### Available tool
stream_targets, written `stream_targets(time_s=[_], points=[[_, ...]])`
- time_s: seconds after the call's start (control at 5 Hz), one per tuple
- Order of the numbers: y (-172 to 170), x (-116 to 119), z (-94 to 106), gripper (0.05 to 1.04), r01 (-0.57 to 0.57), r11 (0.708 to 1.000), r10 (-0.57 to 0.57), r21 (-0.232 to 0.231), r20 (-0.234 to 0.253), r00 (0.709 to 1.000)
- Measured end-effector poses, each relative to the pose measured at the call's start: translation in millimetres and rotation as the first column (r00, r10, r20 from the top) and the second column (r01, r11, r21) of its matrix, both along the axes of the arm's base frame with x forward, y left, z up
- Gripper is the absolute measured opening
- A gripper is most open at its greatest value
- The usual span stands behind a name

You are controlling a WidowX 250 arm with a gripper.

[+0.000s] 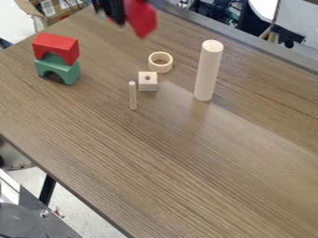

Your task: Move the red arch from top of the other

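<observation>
Gripper (115, 13), black, hangs at the view's top edge, up and to the right of the green arch block (67, 73), a red shape (142, 19) beside it; I cannot tell whether it is spread, closed or clamped on that shape. Beyond the green arch, a brown cardboard box (27, 8) bears white labels (48, 8), their print too small to read. On top of the green arch sits the solid red arch block (55, 43), opening down, its long axis roughly matching the green one's.

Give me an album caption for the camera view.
Red arch atop green arch on a table, with pale ring, cube, peg and tall cylinder.
</observation>
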State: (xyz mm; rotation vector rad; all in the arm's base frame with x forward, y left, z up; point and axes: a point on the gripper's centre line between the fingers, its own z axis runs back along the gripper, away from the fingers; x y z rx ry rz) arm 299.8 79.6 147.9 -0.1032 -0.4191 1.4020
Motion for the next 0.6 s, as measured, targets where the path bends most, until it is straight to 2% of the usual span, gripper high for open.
stream_targets(time_s=[0.2, 0.4, 0.6], points=[[-38.8, -17.7, -26.9, 0.583, 0.112, 0.994, -0.112, -0.013, -0.08, 0.99], [-73.9, -36.7, -38.5, 0.583, 0.189, 0.982, -0.191, -0.031, -0.122, 0.974], [-100.0, -47.7, -44.3, 0.583, 0.251, 0.967, -0.255, -0.044, -0.138, 0.957]])
